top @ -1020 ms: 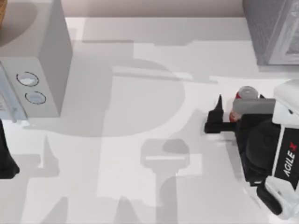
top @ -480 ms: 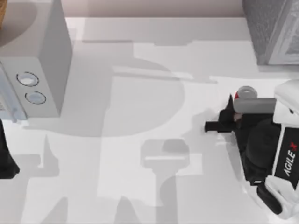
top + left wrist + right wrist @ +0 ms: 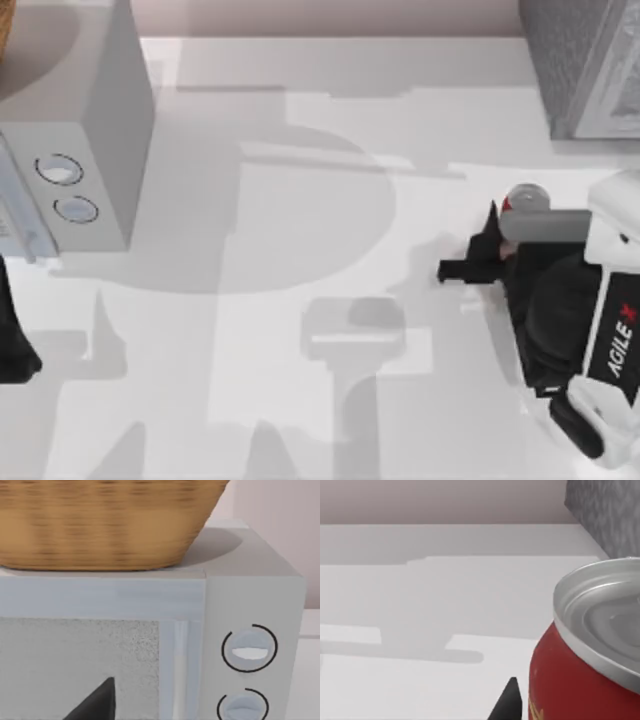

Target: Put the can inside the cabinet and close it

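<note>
Small red cylindrical can with silver metal top point(image 3: 524, 199): mostly hidden under right arm in top view; right wrist view cuts off its lower body and far side. Large dark grey speckled cabinet point(image 3: 578, 62): cut by top and right edges of top view. Right hand point(image 3: 487, 250): one dark finger visible, other hidden, grip closed on can. Woven tan basket point(image 3: 105, 522) on smooth white two-dial box point(image 3: 250, 605): rim cut off. Left arm: only dark part at left edge.

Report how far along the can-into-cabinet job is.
Done: the can is grasped. The can stands upright on the table, outside the cabinet at the top view's right rear. In hand: the right hand sits beside the can, its fingers closed on it. The left arm is parked at the left edge. Left: lifting, placing the can inside, closing the cabinet.
</note>
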